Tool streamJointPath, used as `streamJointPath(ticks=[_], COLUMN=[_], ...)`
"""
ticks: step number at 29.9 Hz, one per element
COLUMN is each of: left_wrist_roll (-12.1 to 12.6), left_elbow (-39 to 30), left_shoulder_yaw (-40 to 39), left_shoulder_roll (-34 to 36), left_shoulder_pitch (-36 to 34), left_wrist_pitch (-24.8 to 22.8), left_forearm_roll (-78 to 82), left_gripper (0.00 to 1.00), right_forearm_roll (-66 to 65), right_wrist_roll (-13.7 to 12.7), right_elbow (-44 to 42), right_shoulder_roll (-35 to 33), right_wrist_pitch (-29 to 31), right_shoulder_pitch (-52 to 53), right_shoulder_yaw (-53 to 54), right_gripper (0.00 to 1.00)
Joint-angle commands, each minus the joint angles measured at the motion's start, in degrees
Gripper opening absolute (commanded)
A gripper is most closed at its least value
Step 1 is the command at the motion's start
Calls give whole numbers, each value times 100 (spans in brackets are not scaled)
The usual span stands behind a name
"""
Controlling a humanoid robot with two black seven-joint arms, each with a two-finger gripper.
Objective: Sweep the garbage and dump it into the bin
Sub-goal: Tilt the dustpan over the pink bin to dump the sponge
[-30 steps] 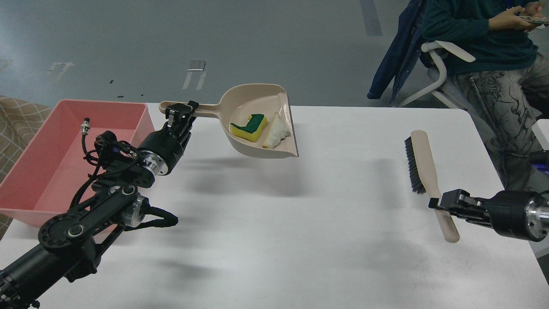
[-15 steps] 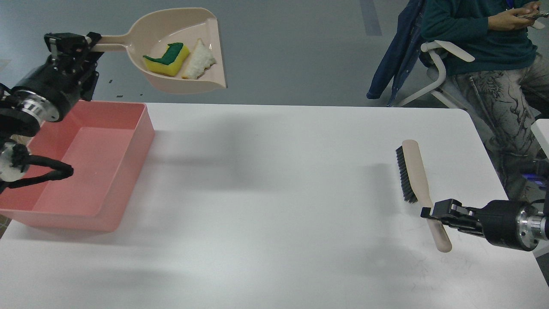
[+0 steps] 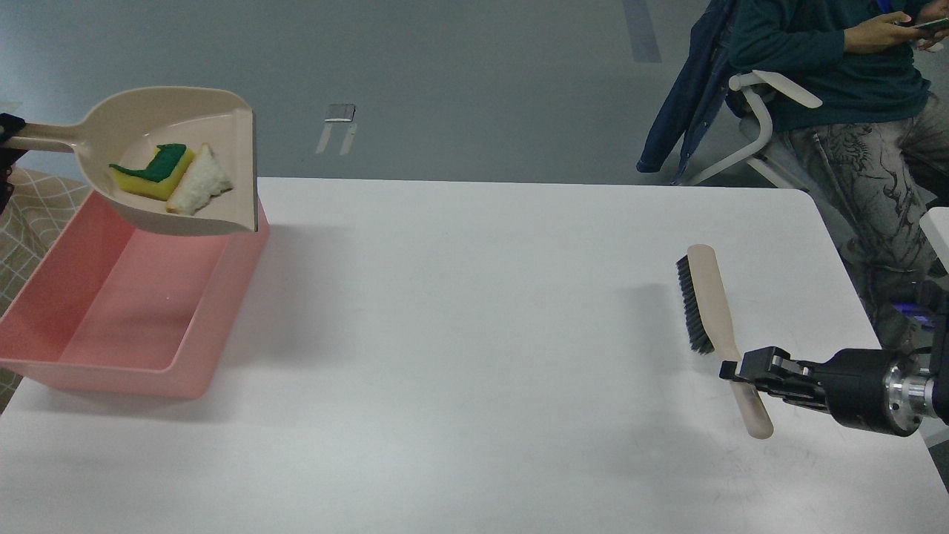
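The beige dustpan [image 3: 148,111] hangs in the air over the far end of the pink bin [image 3: 126,319]. It carries the garbage: the yellow sponge piece with a green layer [image 3: 152,174] and the off-white scrap [image 3: 200,182]. Only a black sliver of my left gripper [image 3: 4,133] shows at the left edge, at the end of the dustpan handle. My right gripper [image 3: 741,368] is shut on the handle of the beige black-bristled brush [image 3: 704,297] at the right of the table. The bin's inside looks bare.
The white table [image 3: 474,334] carries the bin at its left end and the brush is held just above it at its right. A seated person on a white chair [image 3: 830,59] is beyond the far right corner. A beige checked surface [image 3: 30,208] lies left of the bin.
My left arm has swung the dustpan left and up from above the table to over the bin, and the arm has left the view. The brush shifted slightly left.
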Motion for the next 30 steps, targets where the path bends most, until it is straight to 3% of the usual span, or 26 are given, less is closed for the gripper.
streamJointPath(ticks=[1,7,14,18,26,28,30], left_wrist_roll=[-275,-959,-959,-959,-959,-959,-959], left_elbow=[478,1059,1192,1262,1262,1227,1210], left_shoulder_yaw=[26,79,87,87,87,0,-27], left_shoulder_roll=[192,324,544,596,746,764,921], left_shoulder_pitch=[14,58,181,181,164,93,-46], left_wrist_pitch=[-231,-258,-170,181,1419,1456,1125], left_forearm_roll=[188,1312,2105,2834,4548,4383,3692], left_gripper=[0,0,0,0,0,0,0], right_forearm_roll=[0,0,0,0,-9,-9,-9], right_wrist_roll=[4,4,4,4,-5,-5,-5], right_elbow=[0,0,0,17,35,35,35], right_shoulder_roll=[3,20,47,47,135,170,187], right_wrist_pitch=[-1,-1,-1,-19,-36,-36,-36], right_shoulder_pitch=[-17,-17,-17,-17,-61,-61,-61], right_shoulder_yaw=[10,10,1,-8,-8,-8,-8], right_gripper=[0,0,0,0,0,0,0])
